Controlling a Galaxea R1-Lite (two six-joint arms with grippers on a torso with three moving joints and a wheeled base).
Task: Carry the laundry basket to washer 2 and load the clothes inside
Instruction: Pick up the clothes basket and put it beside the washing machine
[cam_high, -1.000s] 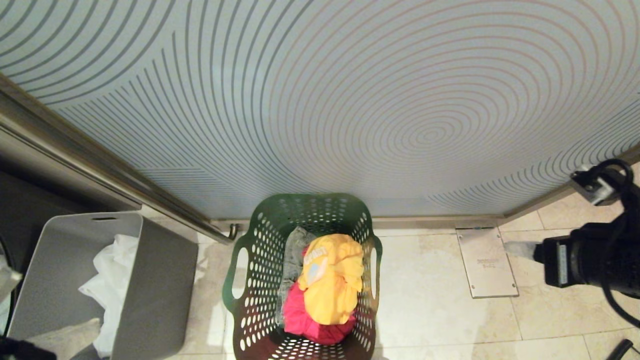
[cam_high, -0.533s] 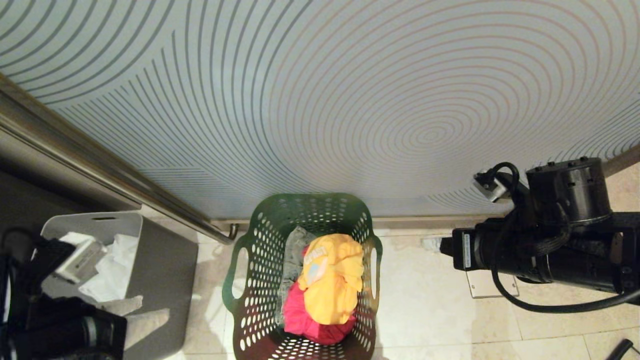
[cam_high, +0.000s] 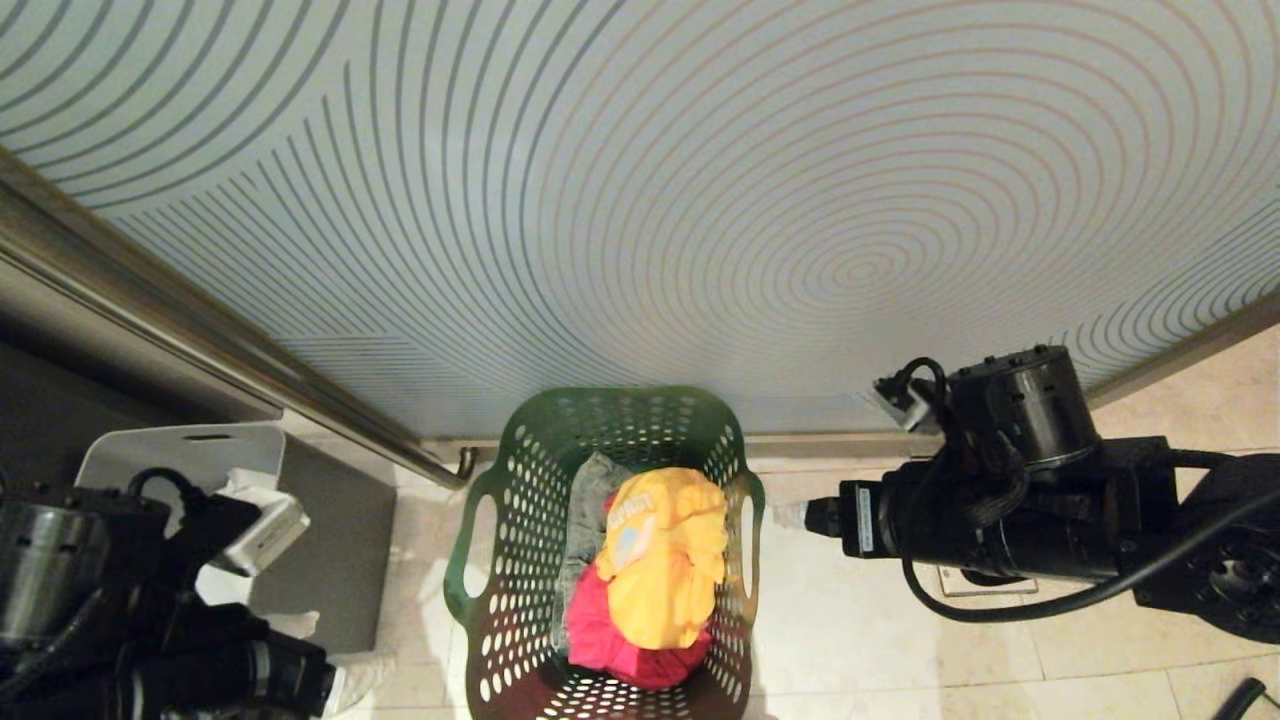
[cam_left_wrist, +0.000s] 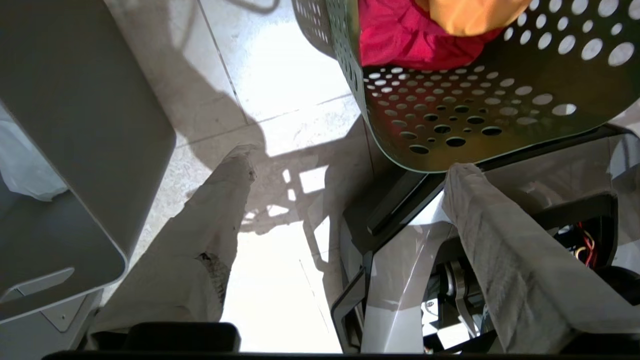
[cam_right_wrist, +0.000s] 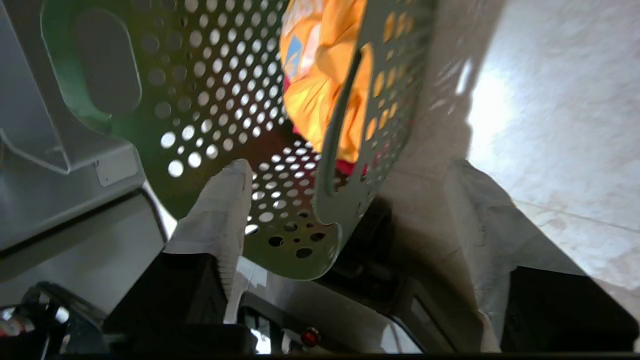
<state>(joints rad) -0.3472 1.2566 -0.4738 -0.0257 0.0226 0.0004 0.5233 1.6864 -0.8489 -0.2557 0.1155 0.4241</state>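
Observation:
The green perforated laundry basket (cam_high: 468, 560) stands on the tiled floor against the patterned wall. It holds yellow (cam_high: 665, 560), pink (cam_high: 615, 640) and grey (cam_high: 590, 500) clothes. My right gripper (cam_high: 790, 515) is level with the basket's right handle, just off its rim. It is open, and the basket's wall (cam_right_wrist: 350, 150) shows between its fingers (cam_right_wrist: 225, 200) without being gripped. My left gripper (cam_high: 362, 672) is low at the basket's left side, open and empty, with the basket (cam_left_wrist: 450, 115) close to one finger (cam_left_wrist: 480, 210). Washer 2 is out of view.
A grey bin (cam_high: 330, 520) with white cloth (cam_high: 245, 480) stands close to the left of the basket, right beside my left arm. The ring-patterned wall panel (cam_high: 640, 200) closes off the far side, with a metal rail (cam_high: 200, 330) running along its left part.
Both arms have swung in from the picture's edges toward the basket's two sides, the right one coming almost to the rim. The basket and clothes have not moved.

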